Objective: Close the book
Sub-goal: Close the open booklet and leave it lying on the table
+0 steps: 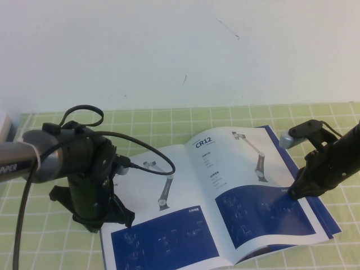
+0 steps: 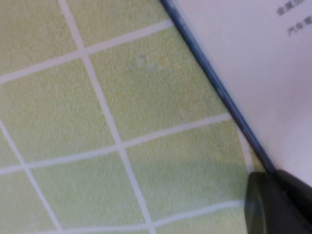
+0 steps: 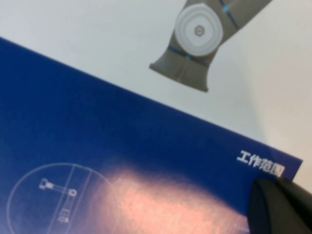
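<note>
An open book (image 1: 214, 185) lies flat on the green checked cloth, with white pages carrying robot-arm pictures and dark blue panels. My left gripper (image 1: 97, 224) points down at the cloth right by the book's left edge; the left wrist view shows the gripper tip (image 2: 280, 204) beside the blue cover edge and the white page (image 2: 253, 63). My right gripper (image 1: 295, 194) rests its tip on the right-hand page near its outer edge. In the right wrist view the gripper tip (image 3: 282, 207) touches the blue panel (image 3: 97, 131) next to white printed characters.
The green checked cloth (image 1: 45, 236) covers the table up to a white wall behind. A black cable (image 1: 22, 225) hangs from the left arm toward the front left. A grey object (image 1: 4, 126) sits at the far left edge.
</note>
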Tool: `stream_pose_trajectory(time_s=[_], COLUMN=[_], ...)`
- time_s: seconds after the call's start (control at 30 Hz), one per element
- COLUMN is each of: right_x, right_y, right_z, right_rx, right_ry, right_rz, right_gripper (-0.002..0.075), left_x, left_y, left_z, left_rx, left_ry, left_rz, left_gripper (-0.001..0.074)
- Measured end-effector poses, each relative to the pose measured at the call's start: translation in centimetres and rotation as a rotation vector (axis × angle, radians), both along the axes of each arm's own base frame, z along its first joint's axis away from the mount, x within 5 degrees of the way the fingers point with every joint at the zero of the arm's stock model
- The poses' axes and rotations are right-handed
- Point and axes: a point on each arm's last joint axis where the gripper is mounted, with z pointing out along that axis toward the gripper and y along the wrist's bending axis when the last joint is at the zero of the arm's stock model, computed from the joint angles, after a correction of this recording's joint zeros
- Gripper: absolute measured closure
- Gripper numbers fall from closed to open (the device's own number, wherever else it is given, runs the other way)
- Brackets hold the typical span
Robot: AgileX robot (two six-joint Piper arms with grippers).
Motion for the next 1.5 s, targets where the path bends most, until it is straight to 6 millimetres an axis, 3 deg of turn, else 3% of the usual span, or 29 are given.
stream_pose_trajectory(time_s=[0.6,1.13,1.27,1.4,1.5], right_x=[-0.1,0.0,0.0,-0.2,0.1], right_y=[0.0,0.1,0.4,0.6,0.2], right_z=[-0.1,-0.1,0.0,0.3,2.3], right_rx=[0.0,0.009,0.057,0.075,0.017], right_ry=[0.007,0.009,0.019,0.039,0.012], right_rz=[0.003,-0.005,-0.016,0.022,0.04], right_gripper=[0.0727,0.0727,0.0727,0.0727,0.0727], left_x=[-0.3,0.9,1.4,2.1,2.7], left_y=[-0.6,-5.0,-6.4,-8.1,-9.0], left_z=[0.0,0.4,1.4,3.9,5.7], left_rx=[-0.111,-0.625,-0.81,-1.023,-1.104], left_ry=[0.011,-0.085,-0.15,-0.228,-0.28], left_rz=[0.136,0.087,0.034,-0.084,-0.141], left_gripper=[0.0738,0.0738,0.0738,0.0738,0.0738])
